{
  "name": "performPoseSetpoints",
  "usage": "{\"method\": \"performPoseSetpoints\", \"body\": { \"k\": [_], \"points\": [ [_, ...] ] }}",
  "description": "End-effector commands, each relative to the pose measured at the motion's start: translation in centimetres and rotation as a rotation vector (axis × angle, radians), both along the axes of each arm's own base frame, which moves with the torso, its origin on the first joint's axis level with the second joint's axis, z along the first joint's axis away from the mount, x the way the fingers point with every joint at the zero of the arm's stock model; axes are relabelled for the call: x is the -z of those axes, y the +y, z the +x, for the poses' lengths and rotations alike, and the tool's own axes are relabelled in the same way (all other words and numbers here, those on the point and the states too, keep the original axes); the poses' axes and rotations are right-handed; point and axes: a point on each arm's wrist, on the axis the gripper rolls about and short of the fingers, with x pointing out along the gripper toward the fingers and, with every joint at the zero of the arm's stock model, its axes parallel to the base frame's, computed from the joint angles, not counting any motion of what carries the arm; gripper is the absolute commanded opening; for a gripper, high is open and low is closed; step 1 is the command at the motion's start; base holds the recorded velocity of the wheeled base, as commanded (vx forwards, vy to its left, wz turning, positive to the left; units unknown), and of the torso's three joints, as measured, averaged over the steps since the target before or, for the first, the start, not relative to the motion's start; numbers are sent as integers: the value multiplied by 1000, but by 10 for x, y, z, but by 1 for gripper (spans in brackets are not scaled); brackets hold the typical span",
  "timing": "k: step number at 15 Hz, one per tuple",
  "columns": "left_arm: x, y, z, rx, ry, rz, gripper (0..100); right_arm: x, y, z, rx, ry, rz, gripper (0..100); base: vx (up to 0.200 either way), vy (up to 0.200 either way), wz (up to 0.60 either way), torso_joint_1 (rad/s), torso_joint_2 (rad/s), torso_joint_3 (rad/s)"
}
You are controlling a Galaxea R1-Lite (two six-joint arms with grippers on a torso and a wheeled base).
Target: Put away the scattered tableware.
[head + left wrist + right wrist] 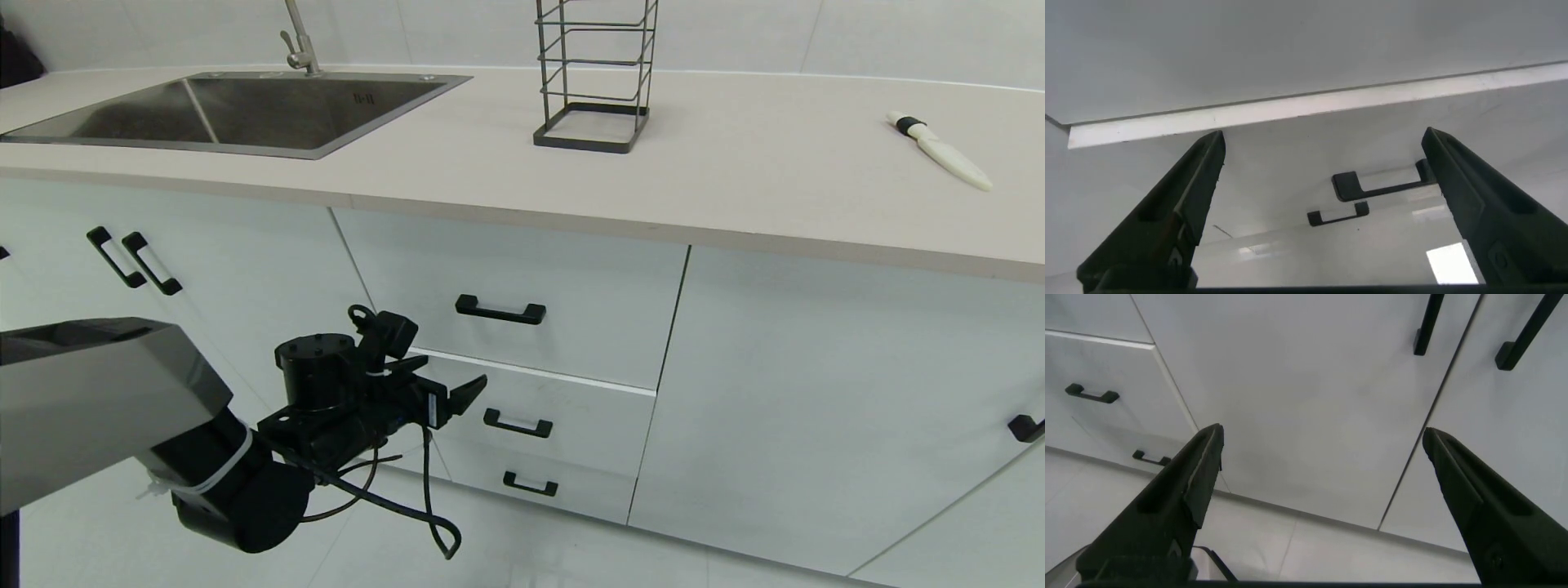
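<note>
A cream-coloured knife (939, 151) with a black band lies on the pale countertop (735, 180) at the far right. A black wire rack (593, 77) stands upright at the back middle of the counter. My left gripper (461, 396) hangs well below the counter edge, in front of the white drawers, close to the middle drawer handle (518, 423). In the left wrist view the left gripper (1323, 135) is open and holds nothing, facing two drawer handles (1380, 184). In its own wrist view my right gripper (1323, 431) is open and holds nothing, facing white cabinet doors (1315, 400) low near the floor.
A steel sink (245, 110) with a tap (298, 41) fills the counter's back left. White cabinet fronts with black handles (500, 310) run under the counter. The counter between the rack and the knife is bare.
</note>
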Motion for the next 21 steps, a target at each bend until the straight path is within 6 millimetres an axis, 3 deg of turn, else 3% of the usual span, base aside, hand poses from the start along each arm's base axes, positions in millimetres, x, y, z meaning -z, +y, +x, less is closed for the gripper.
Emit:
{"method": "performPoseSetpoints", "body": {
  "k": [1,5,9,15,17,21],
  "points": [
    [0,-1,2,0,-12,-3,100,0,0,0,1,1,0,100,0,0,0,0,0,0],
    [4,5,-15,-29,-51,-41,100,0,0,0,0,1,0,100,0,0,0,0,0,0],
    [-9,20,-60,-43,-56,-97,100,0,0,0,0,1,0,100,0,0,0,0,0,0],
    [-69,50,-133,-70,-246,-147,100,0,0,0,0,1,0,100,0,0,0,0,0,0],
    [-101,58,-169,-44,-421,-176,100,0,0,0,0,1,0,100,0,0,0,0,0,0],
    [-114,69,-219,-44,-539,-155,100,0,0,0,1,0,-17,100,0,0,0,0,0,0]
  ]
}}
